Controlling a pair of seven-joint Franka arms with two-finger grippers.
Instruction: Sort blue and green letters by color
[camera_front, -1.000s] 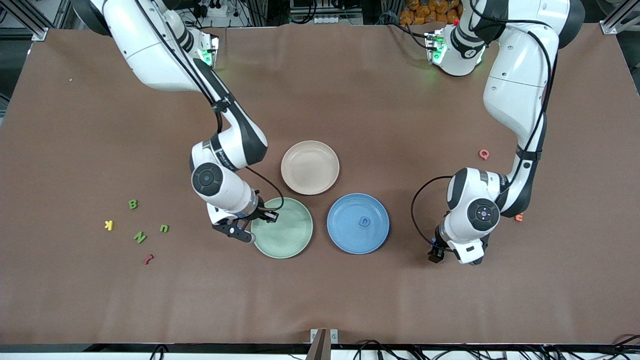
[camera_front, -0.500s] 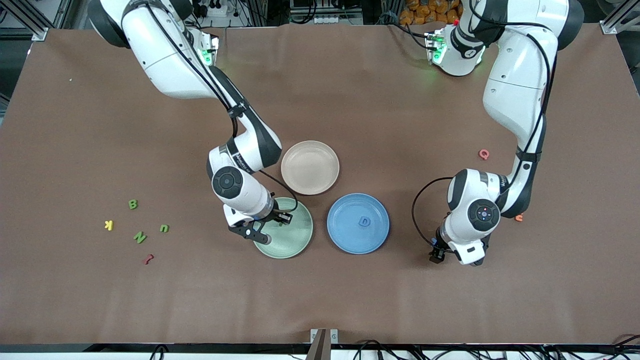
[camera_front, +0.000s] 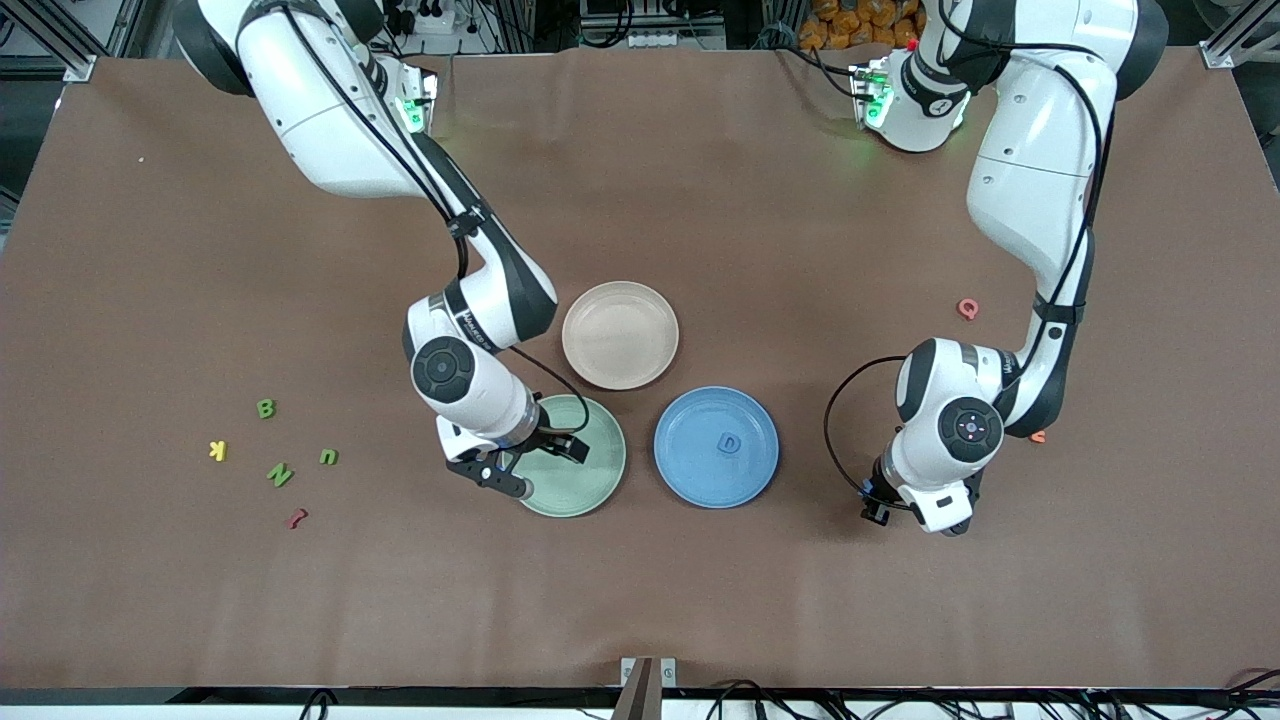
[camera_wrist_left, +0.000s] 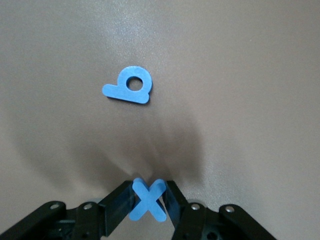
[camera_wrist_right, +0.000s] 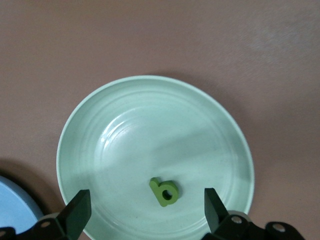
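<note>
— Moved over the green plate (camera_front: 572, 456) since a second ago, that right gripper (camera_wrist_right: 145, 212). Popped wide open too, nothing held now.

— And the green p (camera_wrist_right: 165, 191)?

— Lying flat in the green plate, right under those spread fingers, not touched.

— What about the left gripper (camera_wrist_left: 148, 199)?

— Hardly moved, low at the table toward the left arm's end. Squeezed in since then, and now pinching the blue X (camera_wrist_left: 148, 199) between its fingertips.

— Where next, probably?

— Up, then over to the blue plate (camera_front: 716, 446), toward the middle of the table. Already has the blue D (camera_front: 730, 443) in it.

— Anything more close by?

— Blue b (camera_wrist_left: 128, 85) flat on the cloth just ahead of the left gripper. Green B (camera_front: 265, 408), N (camera_front: 280, 474) and u (camera_front: 328, 456) waiting toward the right arm's end, so closer for the right arm.
</note>
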